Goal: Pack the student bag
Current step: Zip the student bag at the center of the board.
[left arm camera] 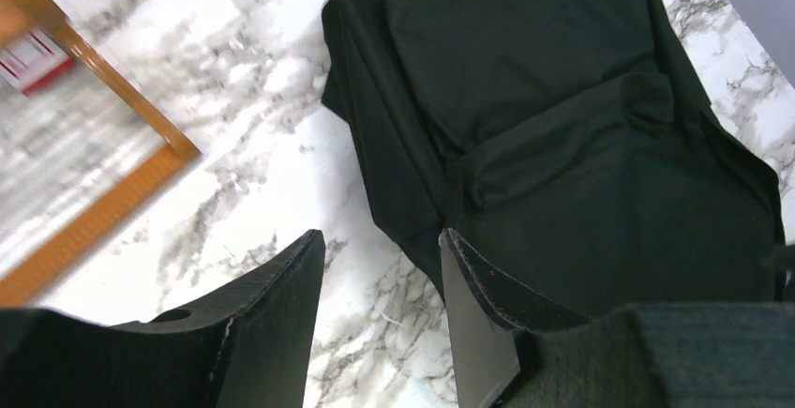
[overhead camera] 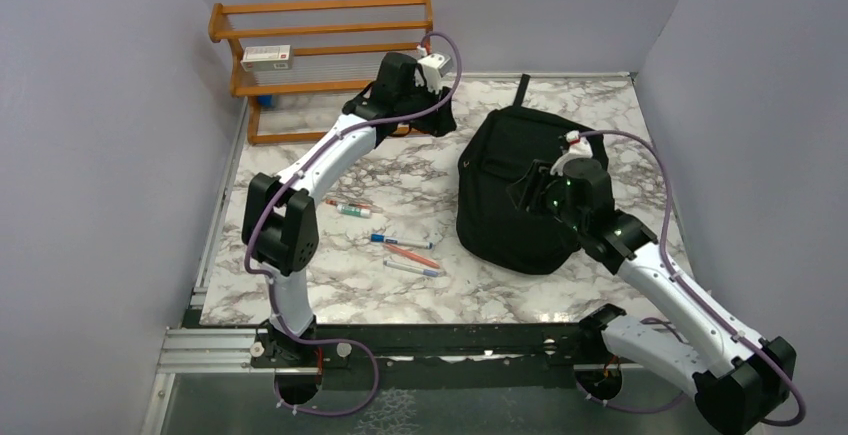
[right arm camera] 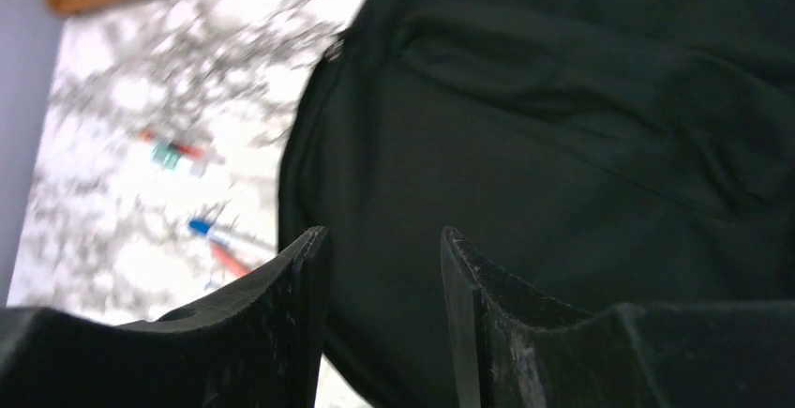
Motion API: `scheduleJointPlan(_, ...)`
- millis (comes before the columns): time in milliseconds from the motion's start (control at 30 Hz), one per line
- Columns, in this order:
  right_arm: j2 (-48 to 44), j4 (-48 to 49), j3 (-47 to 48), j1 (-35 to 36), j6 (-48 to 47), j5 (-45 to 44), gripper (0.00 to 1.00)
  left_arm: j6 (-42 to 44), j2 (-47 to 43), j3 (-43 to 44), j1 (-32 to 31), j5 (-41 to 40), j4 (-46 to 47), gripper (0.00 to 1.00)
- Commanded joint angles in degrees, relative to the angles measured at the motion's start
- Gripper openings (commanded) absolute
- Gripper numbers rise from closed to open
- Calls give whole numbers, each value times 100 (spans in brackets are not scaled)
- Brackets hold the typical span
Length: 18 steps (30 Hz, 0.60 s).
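Observation:
The student bag is a large black backpack lying at the right of the marble table. My left gripper hovers past the bag's back-left corner. In the left wrist view it stands open with marble and the bag's edge showing between its fingers, and the bag fills the right side. My right gripper hangs over the bag's near left part. It is open too, with nothing in it and black fabric beneath. Several pens lie loose on the table left of the bag.
A wooden rack stands at the back left with a small white and red box on a shelf. Its orange rail shows close to my left gripper. Grey walls close in both sides. A blue pen lies left of the right fingers.

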<state>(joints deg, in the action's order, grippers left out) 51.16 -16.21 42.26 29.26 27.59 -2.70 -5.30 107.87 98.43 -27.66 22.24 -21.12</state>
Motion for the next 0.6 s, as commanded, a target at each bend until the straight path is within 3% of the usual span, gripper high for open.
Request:
scheduleJointPlan(0, 427, -1166, 691, -3, 740, -1886, 51, -481, -369, -731, -41, 208, 640, 50)
scheduleJointPlan(133, 1011, -1735, 1072, -138, 624, -2230, 53, -903, -776, -1395, -275, 450, 1248, 51)
scheduleJointPlan(567, 1047, -1374, 902, -793, 522, -1965, 53, -1689, -1151, -3193, -1672, 46, 2884, 51)
